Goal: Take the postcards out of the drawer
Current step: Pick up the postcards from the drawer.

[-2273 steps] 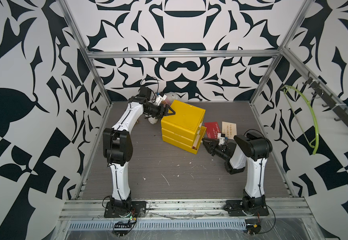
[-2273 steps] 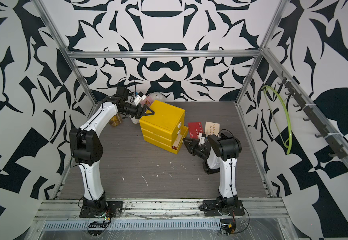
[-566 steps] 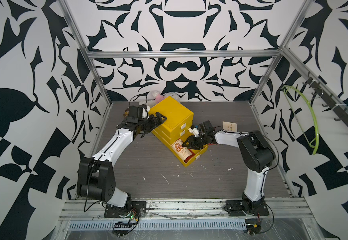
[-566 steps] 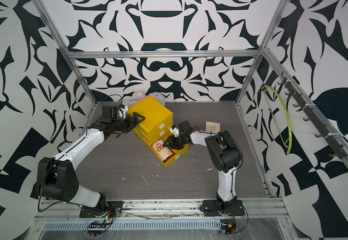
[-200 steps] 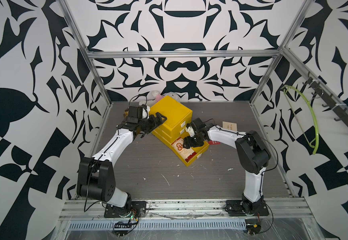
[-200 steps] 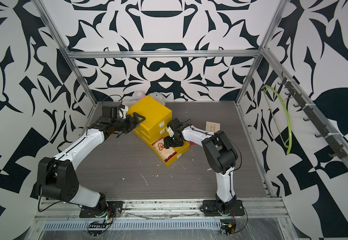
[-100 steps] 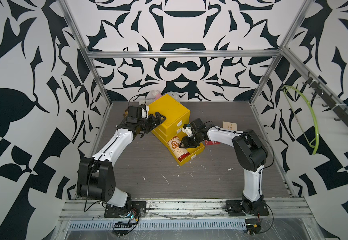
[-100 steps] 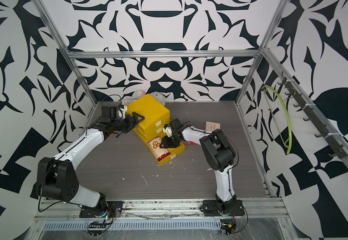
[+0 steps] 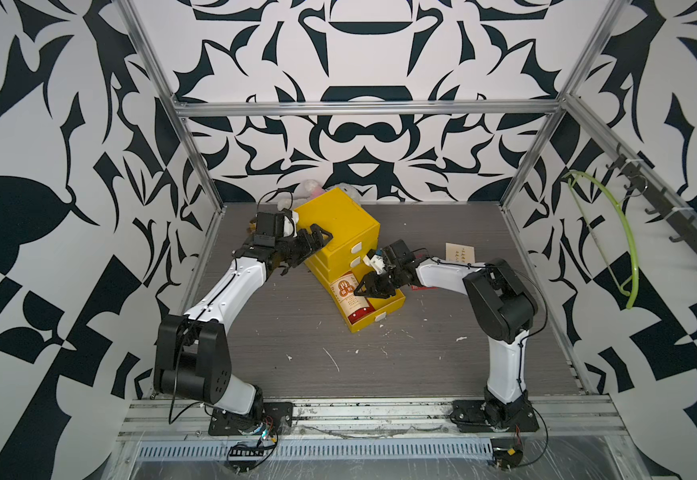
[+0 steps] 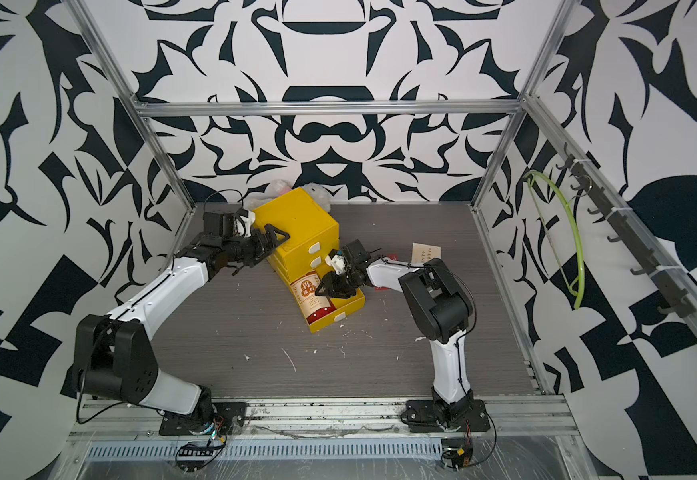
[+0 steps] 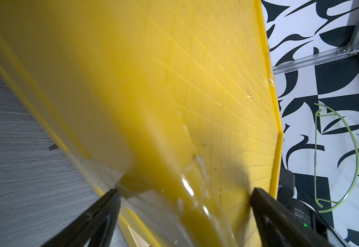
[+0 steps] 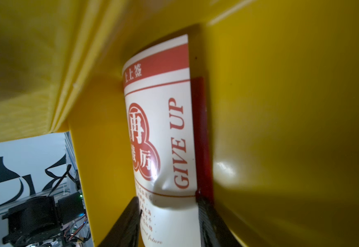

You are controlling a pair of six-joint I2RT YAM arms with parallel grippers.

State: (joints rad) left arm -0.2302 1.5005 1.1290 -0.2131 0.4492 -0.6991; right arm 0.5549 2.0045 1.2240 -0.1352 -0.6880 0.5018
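At the left, the left gripper (image 9: 309,253) is spread wide astride the left top edge of the single yellow cabinet (image 9: 338,220), one finger over the top and one down the side. The cabinet has three drawers: two are shut, and the lowest drawer (image 9: 399,300) is pulled out toward the front right.

Four postcards show, two cream and two red. Two lie in the open drawer, the cream emblem card (image 12: 165,119) on top of a red card (image 9: 359,318). Their long axes run along the drawer's pull-out line, and the emblem end is nearer the cabinet. The jaws of the right gripper (image 12: 167,197) stand narrow across the emblem card's width, and the card bows and dents between them.

Further right, on the table (image 9: 338,374), a second red card (image 9: 418,286) peeks from under the right arm. A plain cream card (image 9: 459,252) lies flat, apart from the drawer.

The table is dark grey wood-grain flecked with white. Black-and-white leaf-patterned walls on an aluminium frame enclose it, and one green hanger (image 9: 630,257) hangs on the right wall's hook rail.
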